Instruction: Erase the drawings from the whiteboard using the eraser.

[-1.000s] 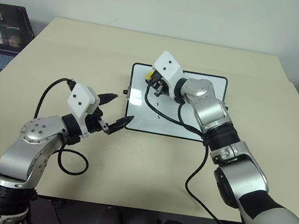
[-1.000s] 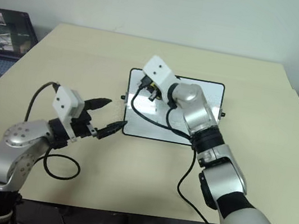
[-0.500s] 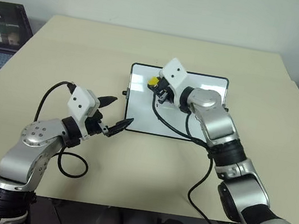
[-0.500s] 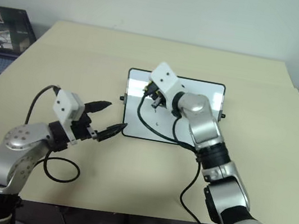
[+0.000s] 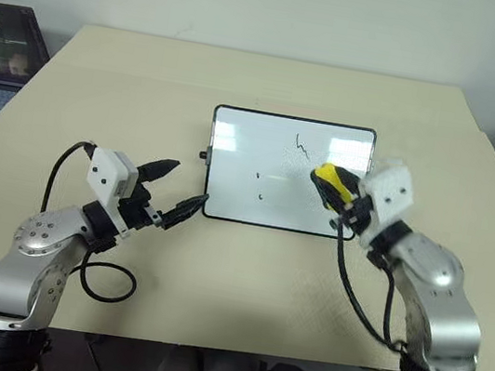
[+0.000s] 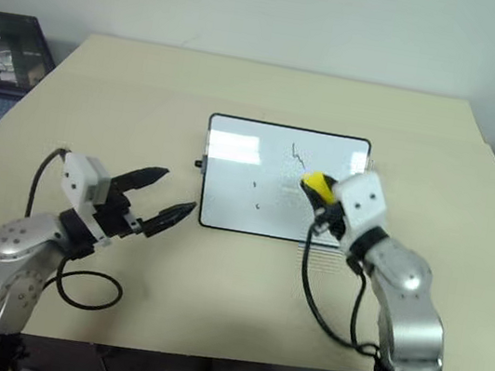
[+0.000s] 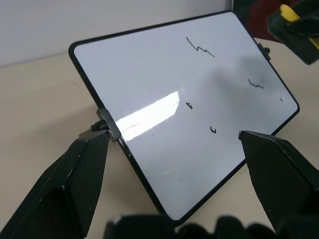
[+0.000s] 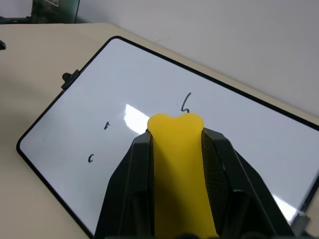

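While I look down from the head camera, the beige surface (image 5: 214, 274) carries the whiteboard (image 5: 233, 160) at its middle, lying flat. My left hand (image 5: 178, 195) sits released beside the board's left edge, fingers spread. My right hand (image 5: 331, 187) grips the yellow eraser (image 5: 333, 178) over the board's right part, apparently just above it. Several small drawings (image 7: 200, 48) are scattered on the white.
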